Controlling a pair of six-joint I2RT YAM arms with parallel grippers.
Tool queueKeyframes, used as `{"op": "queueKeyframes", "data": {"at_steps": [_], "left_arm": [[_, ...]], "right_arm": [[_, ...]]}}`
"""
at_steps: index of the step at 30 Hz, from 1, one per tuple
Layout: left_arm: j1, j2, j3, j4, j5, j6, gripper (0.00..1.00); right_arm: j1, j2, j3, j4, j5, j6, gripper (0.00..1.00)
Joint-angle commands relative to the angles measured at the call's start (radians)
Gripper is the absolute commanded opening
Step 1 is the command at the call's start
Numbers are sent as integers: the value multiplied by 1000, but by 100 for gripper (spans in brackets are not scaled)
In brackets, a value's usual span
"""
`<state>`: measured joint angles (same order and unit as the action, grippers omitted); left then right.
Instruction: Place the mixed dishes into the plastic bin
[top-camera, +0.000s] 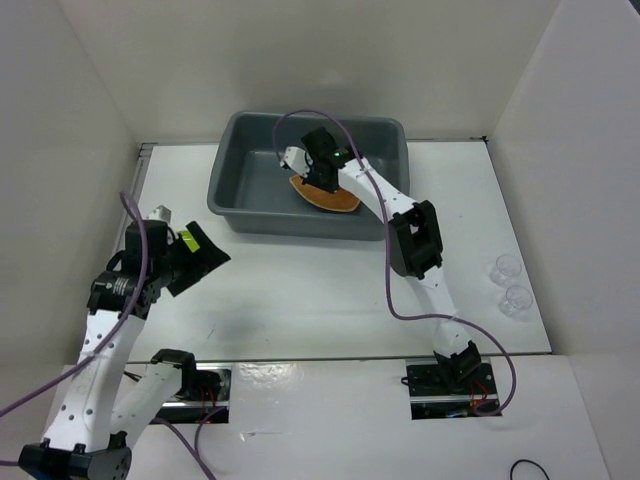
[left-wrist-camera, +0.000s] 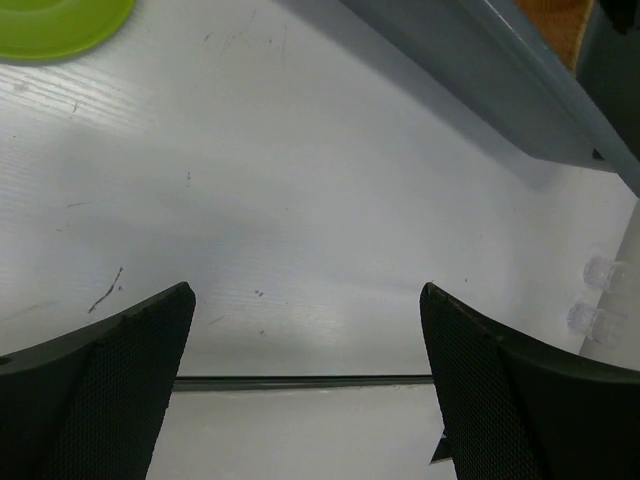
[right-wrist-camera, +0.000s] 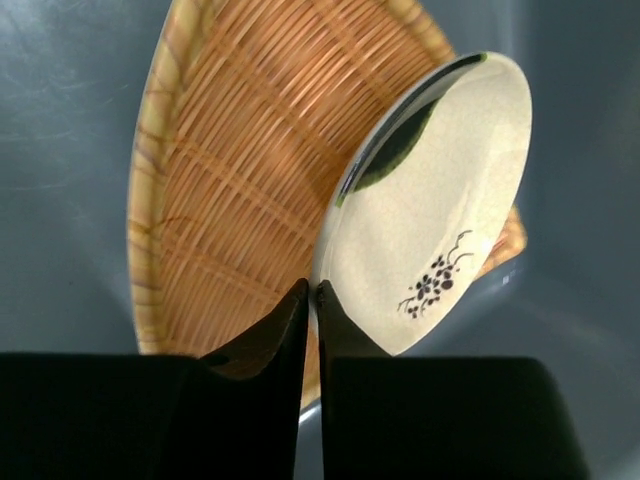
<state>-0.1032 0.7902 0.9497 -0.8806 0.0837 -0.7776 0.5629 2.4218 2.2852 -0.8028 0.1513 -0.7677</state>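
The dark grey plastic bin (top-camera: 228, 170) stands at the back centre. The tan woven plate (right-wrist-camera: 230, 170) lies inside it. My right gripper (right-wrist-camera: 312, 290) is inside the bin, shut on the rim of the small cream dish (right-wrist-camera: 440, 210), holding it on edge just above the woven plate (top-camera: 325, 197). My left gripper (left-wrist-camera: 307, 290) is open and empty above the table at the left. The lime-green plate (left-wrist-camera: 55, 20) lies just beyond it; only a sliver (top-camera: 187, 238) shows from above. Two clear cups (top-camera: 507, 268) (top-camera: 516, 299) stand at the right.
White walls close in the table on the left, back and right. The bin's near wall (left-wrist-camera: 500, 80) runs across the top right of the left wrist view. A dark seam (left-wrist-camera: 300, 380) marks the table's front edge.
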Motion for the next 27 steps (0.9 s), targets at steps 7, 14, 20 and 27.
{"op": "queueKeyframes", "data": {"at_steps": [7,14,20,27], "left_arm": [[8,-59,-46,77,-39,-195,100],[56,62,9,114,-187,-279,100],[267,299,94,78,-213,-347,100],[474,259,-156,308,54,-348,100]], "right_arm": [[74,-287,-211,-18,-22,85,32],[126,-594,-490,94,171,214,60],[88,-1002,-1068,302,404,288,62],[-124,-1308,-1388,373,352,323,67]]}}
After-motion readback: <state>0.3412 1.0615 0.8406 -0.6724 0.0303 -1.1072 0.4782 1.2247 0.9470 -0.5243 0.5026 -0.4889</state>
